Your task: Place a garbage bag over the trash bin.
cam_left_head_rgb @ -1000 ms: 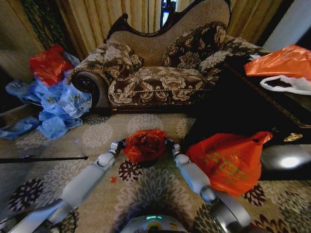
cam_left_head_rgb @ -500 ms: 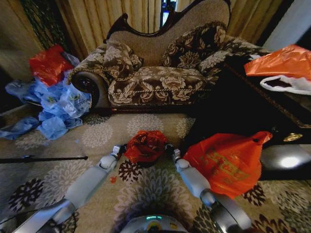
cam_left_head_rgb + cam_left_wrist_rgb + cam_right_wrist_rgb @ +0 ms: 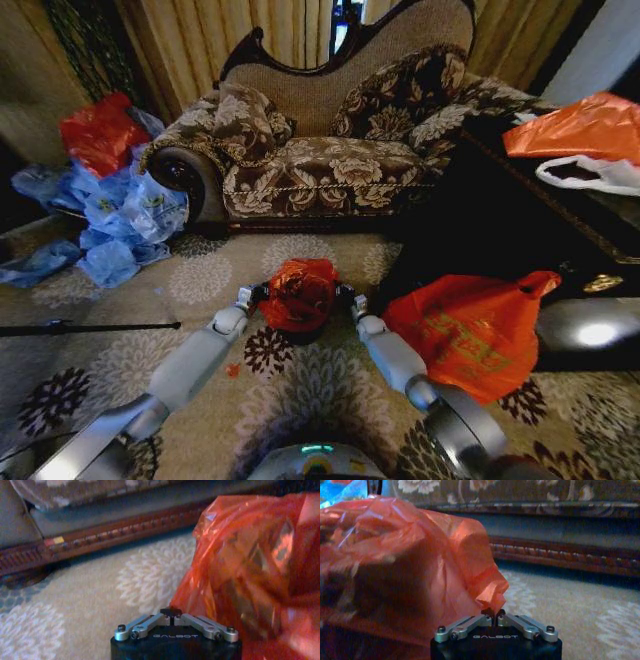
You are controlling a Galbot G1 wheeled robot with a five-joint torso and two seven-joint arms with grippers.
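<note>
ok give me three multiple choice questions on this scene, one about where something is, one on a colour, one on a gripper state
1. Where is the garbage bag?
A. on the sofa
B. between the two grippers, over the trash bin
C. among the blue bags

2. What colour is the garbage bag?
A. red-orange
B. white
C. blue

3. How is the right gripper?
A. wide open, apart from the bag
B. shut on a fold of the garbage bag
C. shut on a cushion

Answers:
1 B: head view shows it held up, with the left gripper on one side and the right gripper on the other, the dark trash bin showing beneath.
2 A: both wrist views show red-orange plastic.
3 B: right wrist view shows its fingers closed on a pinch of plastic.
</note>
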